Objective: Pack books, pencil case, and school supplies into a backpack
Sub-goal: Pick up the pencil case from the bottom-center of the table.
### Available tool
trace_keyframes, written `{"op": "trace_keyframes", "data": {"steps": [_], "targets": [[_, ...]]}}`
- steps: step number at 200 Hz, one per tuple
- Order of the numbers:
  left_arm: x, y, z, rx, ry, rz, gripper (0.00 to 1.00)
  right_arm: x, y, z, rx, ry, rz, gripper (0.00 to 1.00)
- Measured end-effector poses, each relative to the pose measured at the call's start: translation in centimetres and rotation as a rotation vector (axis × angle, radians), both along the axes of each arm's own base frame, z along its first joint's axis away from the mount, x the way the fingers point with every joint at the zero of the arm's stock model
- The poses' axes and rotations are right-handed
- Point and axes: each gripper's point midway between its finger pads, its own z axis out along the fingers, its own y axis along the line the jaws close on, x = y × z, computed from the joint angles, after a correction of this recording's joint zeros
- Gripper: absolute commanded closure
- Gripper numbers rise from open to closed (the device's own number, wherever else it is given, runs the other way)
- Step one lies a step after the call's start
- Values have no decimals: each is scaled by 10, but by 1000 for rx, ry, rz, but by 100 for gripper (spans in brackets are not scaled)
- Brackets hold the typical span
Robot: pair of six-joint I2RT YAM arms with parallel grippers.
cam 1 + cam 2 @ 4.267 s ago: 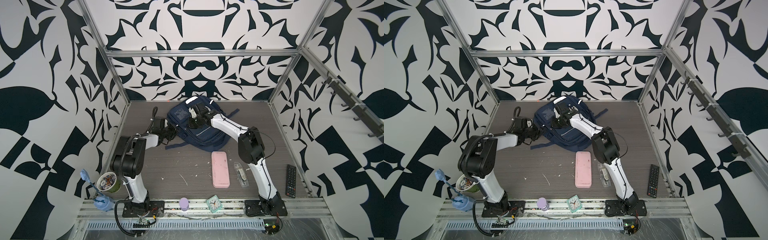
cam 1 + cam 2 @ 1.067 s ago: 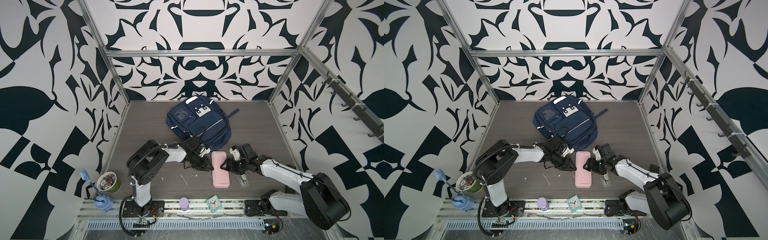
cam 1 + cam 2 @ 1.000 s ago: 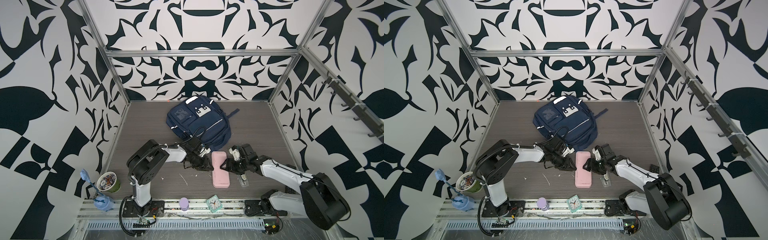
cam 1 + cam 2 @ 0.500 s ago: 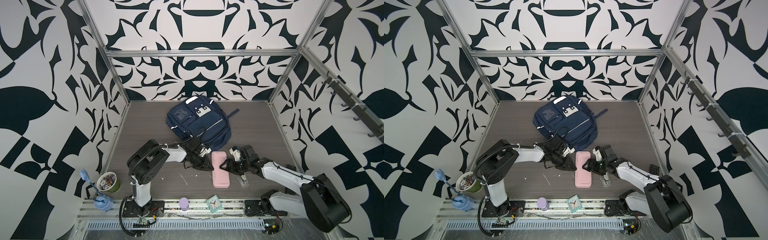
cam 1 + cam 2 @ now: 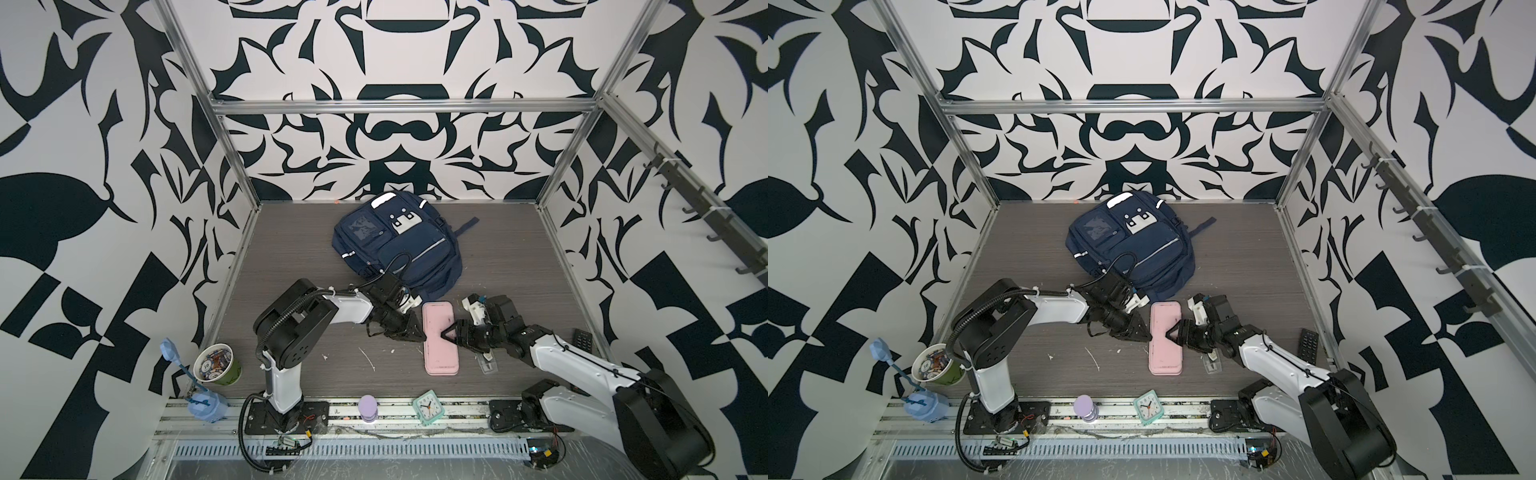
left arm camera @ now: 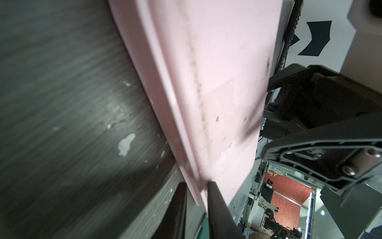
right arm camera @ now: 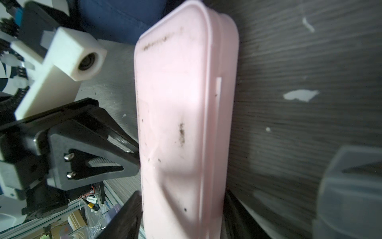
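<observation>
Now down at the pencil case (image 5: 440, 345) from both sides, no longer up at the backpack (image 5: 411, 249) as four seconds back. Pale pink, smooth hard plastic, oblong with rounded corners, smudged dark in places. Lying flat on the grey wood-grain table (image 5: 291, 249), just in front of the backpack's lower edge, same spot as before.

At one long side, left gripper (image 5: 417, 332): in the left wrist view, dark fingers (image 6: 217, 211) pinching the thin raised lip of the case. At the opposite long side, right gripper (image 5: 448, 333): in the right wrist view, fingers (image 7: 124, 217) standing wide on either side of the case. Pressing or merely flanking, cannot tell.

Crowded just beside the right gripper and partly under it, school supplies (image 5: 487, 365): a small clear glossy packet, apart from the case. Farther out near the side wall, a black remote (image 5: 583, 338). Along the front rail, a teal alarm clock (image 5: 428, 405) and a small lilac object (image 5: 368, 407). By the left arm's base, a green cup (image 5: 216, 368). White flecks scattered over the table.

Backpack of navy fabric, soft and slumped, with white patches and a silver strip.
</observation>
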Motion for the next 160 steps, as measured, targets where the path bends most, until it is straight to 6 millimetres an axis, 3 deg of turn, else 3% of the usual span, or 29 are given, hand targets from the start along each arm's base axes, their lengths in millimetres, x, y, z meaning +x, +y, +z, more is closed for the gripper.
{"op": "trace_keyframes", "data": {"steps": [62,160], "targets": [[0,5,-12,50,-7,5,79,2,11,12,75,-14,28,42],[-1,5,-12,54,-8,5,78,2,14,2,74,23,33,56]]}}
